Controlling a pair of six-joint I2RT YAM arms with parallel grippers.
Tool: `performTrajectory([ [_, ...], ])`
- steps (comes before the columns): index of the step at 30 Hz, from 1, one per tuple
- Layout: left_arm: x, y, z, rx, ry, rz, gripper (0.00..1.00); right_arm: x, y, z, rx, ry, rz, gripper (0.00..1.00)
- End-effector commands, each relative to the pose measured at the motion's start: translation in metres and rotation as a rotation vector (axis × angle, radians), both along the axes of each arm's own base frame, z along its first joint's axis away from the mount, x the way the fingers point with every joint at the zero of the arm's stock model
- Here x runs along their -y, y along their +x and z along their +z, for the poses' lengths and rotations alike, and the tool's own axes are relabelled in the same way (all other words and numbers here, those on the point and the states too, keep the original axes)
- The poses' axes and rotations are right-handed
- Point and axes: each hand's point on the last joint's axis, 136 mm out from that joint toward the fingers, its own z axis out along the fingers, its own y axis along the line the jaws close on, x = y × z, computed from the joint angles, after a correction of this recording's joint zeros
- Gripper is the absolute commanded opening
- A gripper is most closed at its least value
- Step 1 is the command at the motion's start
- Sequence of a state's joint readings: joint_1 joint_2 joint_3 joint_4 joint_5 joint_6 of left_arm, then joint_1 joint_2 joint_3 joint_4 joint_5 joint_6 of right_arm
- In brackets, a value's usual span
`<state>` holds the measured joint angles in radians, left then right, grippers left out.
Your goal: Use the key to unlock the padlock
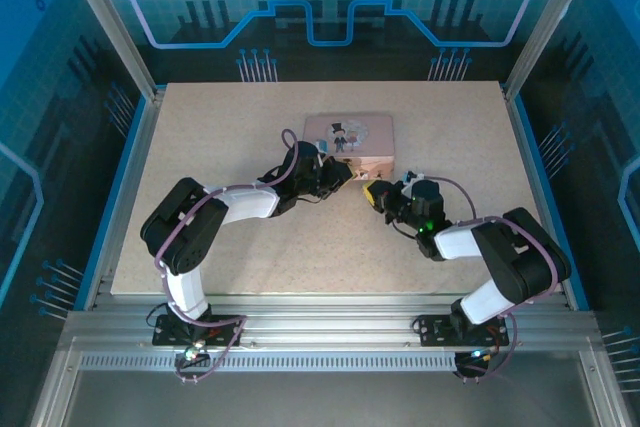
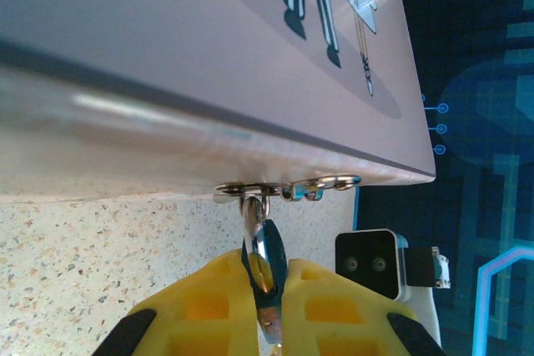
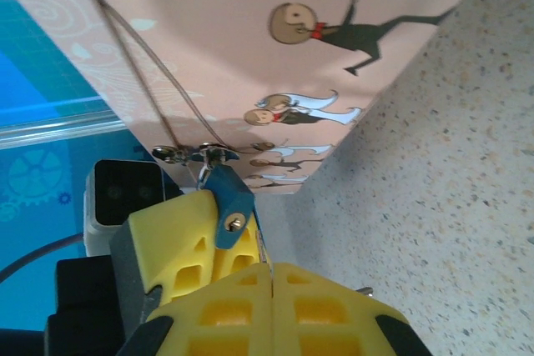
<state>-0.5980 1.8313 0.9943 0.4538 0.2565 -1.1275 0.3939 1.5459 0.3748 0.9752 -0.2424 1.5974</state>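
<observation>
Two end effectors meet at the near edge of the pink box (image 1: 350, 135). The left end effector (image 2: 267, 285) is clenched on the padlock (image 2: 269, 254), with its yellow fingers (image 2: 204, 306) pressed against either side of the small bluish body. The right end effector (image 3: 271, 277) has its fingers shut flat together. A thin silvery sliver, the key (image 3: 262, 243), pokes edge-on out of the seam, close to the keyhole end of the padlock. I cannot tell whether the two touch.

The padlock hangs by its thin shackle from the metal hasp (image 2: 288, 188) on the box's front edge. The box lies flat on the speckled table (image 1: 200, 147), toward the far middle, cartoon figures facing up. From above, each arm bends in from its own side of the table.
</observation>
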Motion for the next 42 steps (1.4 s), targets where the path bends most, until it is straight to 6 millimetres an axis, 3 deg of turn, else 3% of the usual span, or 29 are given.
performTrajectory([
  [1, 0.013, 0.0, 0.026, 0.057, -0.084, -0.036, 0.04, -0.006, 0.009, 0.014, 0.05, 0.022, -0.006, 0.0],
  [25, 0.016, -0.002, 0.022, 0.047, -0.103, -0.05, 0.04, -0.014, 0.023, 0.031, 0.131, 0.023, 0.005, 0.0],
  [42, 0.016, -0.002, 0.02, 0.041, -0.109, -0.049, 0.04, -0.014, 0.021, 0.039, 0.153, 0.01, 0.012, 0.0],
])
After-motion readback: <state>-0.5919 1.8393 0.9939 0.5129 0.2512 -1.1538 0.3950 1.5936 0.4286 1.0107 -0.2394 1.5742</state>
